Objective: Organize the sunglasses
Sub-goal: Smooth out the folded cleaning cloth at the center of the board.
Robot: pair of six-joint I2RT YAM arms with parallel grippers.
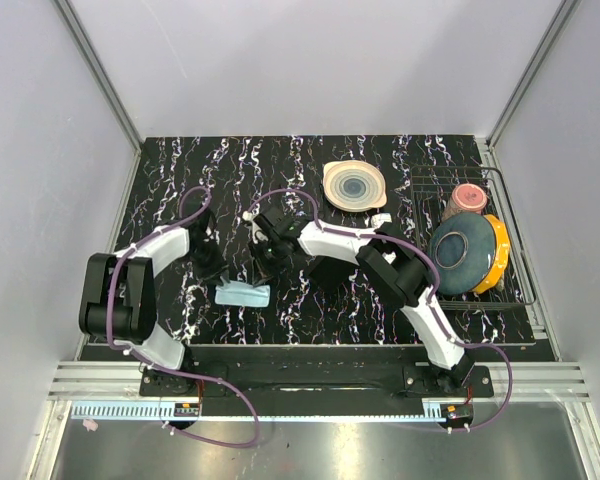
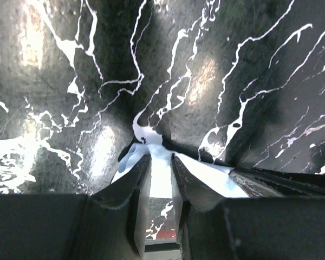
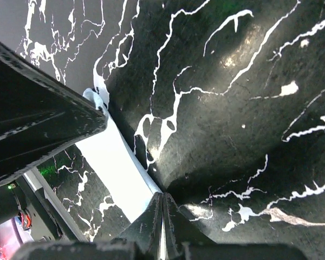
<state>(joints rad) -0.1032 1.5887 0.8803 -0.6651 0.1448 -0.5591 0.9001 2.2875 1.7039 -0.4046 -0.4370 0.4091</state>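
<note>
Black marbled bench (image 1: 180, 180); left fingers (image 2: 132, 200) slightly apart over a pale flat pouch (image 2: 206, 174), right fingers (image 3: 146, 227) pressed shut at its edge.

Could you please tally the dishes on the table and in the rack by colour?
Cream: 1, the cream plate on the table
Pink: 1, the pink cup in the rack
Dark blue: 1, the blue plate in the rack
Yellow: 1, the yellow dish behind the blue plate
Total: 4
</note>
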